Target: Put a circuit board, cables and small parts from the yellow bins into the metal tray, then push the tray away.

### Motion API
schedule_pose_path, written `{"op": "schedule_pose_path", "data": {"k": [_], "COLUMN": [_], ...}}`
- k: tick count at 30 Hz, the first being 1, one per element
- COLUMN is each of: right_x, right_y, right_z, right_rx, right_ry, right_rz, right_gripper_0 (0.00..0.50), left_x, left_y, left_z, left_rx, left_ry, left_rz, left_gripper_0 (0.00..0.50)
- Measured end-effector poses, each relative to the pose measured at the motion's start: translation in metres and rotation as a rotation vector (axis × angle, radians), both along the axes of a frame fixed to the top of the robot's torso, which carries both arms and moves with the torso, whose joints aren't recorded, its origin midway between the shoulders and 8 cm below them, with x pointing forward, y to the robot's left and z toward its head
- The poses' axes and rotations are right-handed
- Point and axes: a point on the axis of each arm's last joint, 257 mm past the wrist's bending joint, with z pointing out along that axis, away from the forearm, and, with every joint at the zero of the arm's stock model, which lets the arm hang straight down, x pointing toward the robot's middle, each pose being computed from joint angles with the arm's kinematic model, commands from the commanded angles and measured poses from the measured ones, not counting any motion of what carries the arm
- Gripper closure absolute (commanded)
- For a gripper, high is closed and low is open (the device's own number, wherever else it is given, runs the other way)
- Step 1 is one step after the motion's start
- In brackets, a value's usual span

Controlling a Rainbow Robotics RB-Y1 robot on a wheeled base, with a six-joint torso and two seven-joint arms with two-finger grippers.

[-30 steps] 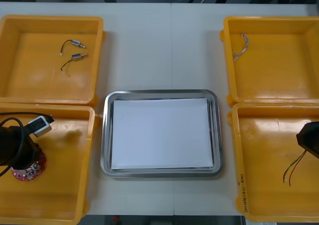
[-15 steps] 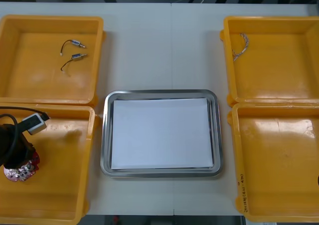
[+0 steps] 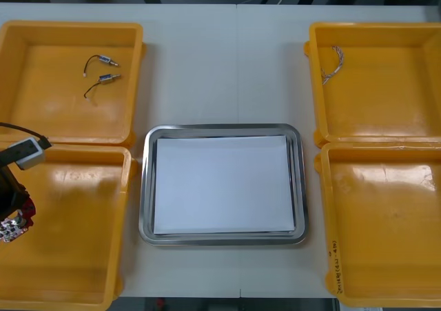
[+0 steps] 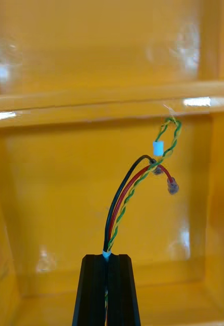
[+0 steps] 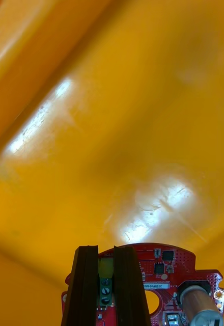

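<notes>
My left gripper [image 5: 106, 250] is shut on the round red circuit board [image 5: 165, 265], pinching it at a green block on its edge. In the front view the board [image 3: 9, 229] hangs at the far left, above the near left yellow bin [image 3: 76, 256]. Over the floor of a yellow bin [image 4: 51, 193], my right gripper [image 4: 107, 259] is shut on the red and yellow cable [image 4: 135, 191], whose black, red and twisted strands rise from the fingertips. The metal tray [image 3: 146, 187], white inside, lies in the middle with nothing in it.
Two small metal parts [image 3: 102, 72] with thin leads lie in the far left bin [image 3: 41, 97]. A twisted cable [image 3: 333, 63] rests in the far right bin [image 3: 386, 90]. The near right bin [image 3: 386, 242] holds nothing.
The left gripper has carried the circuit board leftward to the picture's edge. The right gripper and the red and yellow cable have left the near right bin in the front view.
</notes>
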Motion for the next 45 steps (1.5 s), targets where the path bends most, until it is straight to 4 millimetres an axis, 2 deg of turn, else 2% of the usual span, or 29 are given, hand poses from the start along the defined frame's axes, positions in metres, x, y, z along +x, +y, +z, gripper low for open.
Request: {"op": "schedule_pose_path", "data": {"k": [4,8,14,22,35,45], "right_x": [0.01,0.016,0.027,0.035,0.035,0.034], "right_y": [0.029,0.055,0.076,0.103,0.129,0.138], "right_z": [0.007,0.013,0.024,0.031,0.027,0.018], "right_rx": [-0.06,-0.005,-0.014,-0.115,-0.237,-0.282], "right_ry": [0.003,0.021,0.025,0.035,0.08,0.105], "right_rz": [0.209,0.305,0.473,0.615,0.739,0.782], "right_gripper_0": [0.5,0.5,0.5,0.5,0.5,0.5], "left_x": [-0.004,-0.007,-0.009,0.001,0.026,0.028], "left_y": [-0.014,-0.027,-0.045,-0.078,-0.143,-0.189], "left_z": [0.012,0.023,0.041,0.058,0.071,0.072], "left_rx": [0.012,-0.009,-0.067,-0.056,-0.113,-0.139], "left_ry": [0.009,0.015,0.014,-0.022,-0.074,-0.074], "left_rz": [-0.018,0.042,0.19,0.118,0.059,-0.038], "left_gripper_0": [0.5,0.5,0.5,0.5,0.5,0.5]}}
